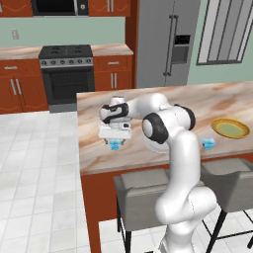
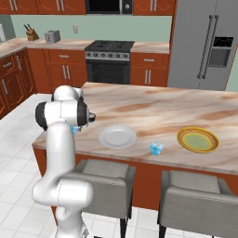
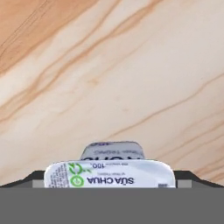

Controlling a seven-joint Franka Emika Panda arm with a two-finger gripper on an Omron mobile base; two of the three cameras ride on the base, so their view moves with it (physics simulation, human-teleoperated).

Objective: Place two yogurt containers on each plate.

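Observation:
My gripper [image 1: 115,139] hangs low over the left end of the island counter [image 1: 212,99], fingers pointing down at a light blue yogurt container [image 1: 115,145]. In the hand view the gripper [image 3: 109,181] is open. Its dark fingertips [image 3: 27,179] stand on either side of the yogurt container's pale printed lid [image 3: 109,174], and a second pale lid [image 3: 113,150] shows just past it. Another light blue yogurt container [image 2: 156,148] sits between the white-grey plate [image 2: 117,136] and the yellow-rimmed plate [image 2: 198,140]. Both plates look bare.
Two grey stools [image 2: 104,179] stand under the counter's near edge. The stove [image 1: 66,74] and fridge [image 1: 165,42] line the far wall. My own arm [image 2: 62,139] hides part of the counter's left end in the right base view.

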